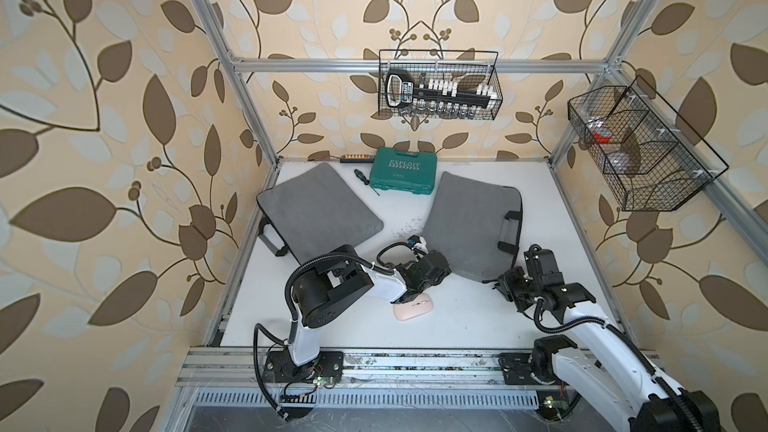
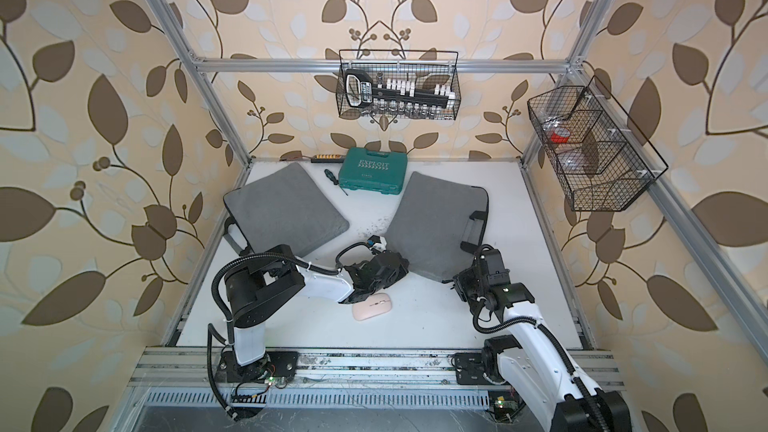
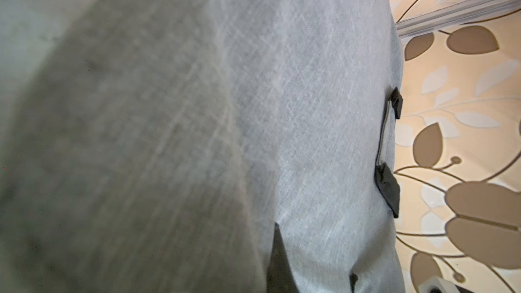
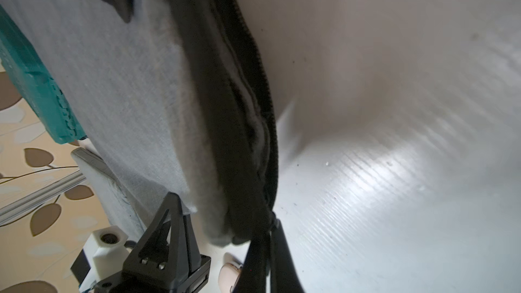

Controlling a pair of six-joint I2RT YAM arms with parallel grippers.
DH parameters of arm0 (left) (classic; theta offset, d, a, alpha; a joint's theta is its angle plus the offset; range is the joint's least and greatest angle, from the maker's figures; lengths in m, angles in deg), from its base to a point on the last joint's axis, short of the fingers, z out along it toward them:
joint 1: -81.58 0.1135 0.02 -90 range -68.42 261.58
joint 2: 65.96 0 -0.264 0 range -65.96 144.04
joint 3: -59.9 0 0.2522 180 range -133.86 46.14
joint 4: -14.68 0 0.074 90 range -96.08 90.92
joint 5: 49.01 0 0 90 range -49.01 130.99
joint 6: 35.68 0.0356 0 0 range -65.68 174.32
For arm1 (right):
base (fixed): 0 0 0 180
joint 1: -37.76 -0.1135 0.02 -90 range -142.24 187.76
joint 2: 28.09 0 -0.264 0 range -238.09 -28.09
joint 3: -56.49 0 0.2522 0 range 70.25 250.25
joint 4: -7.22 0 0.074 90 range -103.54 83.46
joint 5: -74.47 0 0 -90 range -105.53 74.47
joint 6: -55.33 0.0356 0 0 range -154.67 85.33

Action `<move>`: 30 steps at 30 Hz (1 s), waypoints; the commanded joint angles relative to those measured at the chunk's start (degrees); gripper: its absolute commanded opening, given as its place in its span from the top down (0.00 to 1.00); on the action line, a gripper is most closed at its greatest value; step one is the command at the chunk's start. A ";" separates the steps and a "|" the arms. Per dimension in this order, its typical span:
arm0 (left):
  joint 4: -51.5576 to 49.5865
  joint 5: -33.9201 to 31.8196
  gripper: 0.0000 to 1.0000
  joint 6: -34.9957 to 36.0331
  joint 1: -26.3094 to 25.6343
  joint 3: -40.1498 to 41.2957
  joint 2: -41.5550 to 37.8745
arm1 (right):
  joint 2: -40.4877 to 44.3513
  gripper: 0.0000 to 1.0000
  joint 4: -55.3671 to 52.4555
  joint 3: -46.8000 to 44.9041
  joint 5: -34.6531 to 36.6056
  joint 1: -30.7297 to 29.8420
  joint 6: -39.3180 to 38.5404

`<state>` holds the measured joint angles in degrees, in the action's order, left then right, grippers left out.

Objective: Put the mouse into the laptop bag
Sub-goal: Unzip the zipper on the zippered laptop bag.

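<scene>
A pink mouse [image 1: 412, 310] [image 2: 372, 305] lies on the white table, just in front of my left gripper. The grey laptop bag [image 1: 473, 222] [image 2: 436, 222] lies flat at the right, its near edge unzipped. My left gripper [image 1: 449, 271] [image 2: 404, 270] is shut on the bag's grey top flap at the near left corner; the right wrist view shows this left gripper [image 4: 180, 209] pinching the fabric. My right gripper [image 1: 495, 282] [image 4: 269, 238] is shut on the bag's black zipper edge at the near right corner. Grey cloth fills the left wrist view around one fingertip [image 3: 277, 249].
A second grey bag [image 1: 320, 209] lies at the left. A green tool case [image 1: 404, 170] and a screwdriver [image 1: 365, 180] sit at the back. Wire baskets hang on the back wall [image 1: 440, 85] and the right frame [image 1: 640, 147].
</scene>
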<state>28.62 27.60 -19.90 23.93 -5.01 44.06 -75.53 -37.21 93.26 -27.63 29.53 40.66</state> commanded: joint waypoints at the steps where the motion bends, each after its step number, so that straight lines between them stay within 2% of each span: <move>1: 1.59 0.43 1.00 1.88 0.34 -2.46 0.49 | 0.88 1.00 -1.44 -1.03 -2.38 -0.45 3.47; 9: 1.53 0.25 1.00 2.40 0.26 -2.42 -0.91 | -4.94 1.00 5.03 -0.13 -3.10 -7.28 4.85; 18: -0.18 -1.92 1.00 6.04 0.26 -2.46 -3.47 | -11.09 1.00 4.41 3.70 0.56 -12.38 4.98; 27: -0.97 -2.80 1.00 9.79 0.26 -2.23 -5.72 | -18.83 1.00 11.18 7.28 -0.56 -18.87 1.59; 30: -0.68 -3.04 1.00 11.07 0.34 -1.52 -6.83 | -18.26 1.00 14.42 7.49 0.95 -19.87 -0.77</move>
<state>23.79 25.35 -12.05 25.07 -5.43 41.76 -94.17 -29.48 98.77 -24.20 11.46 40.76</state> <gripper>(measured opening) 0.062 0.047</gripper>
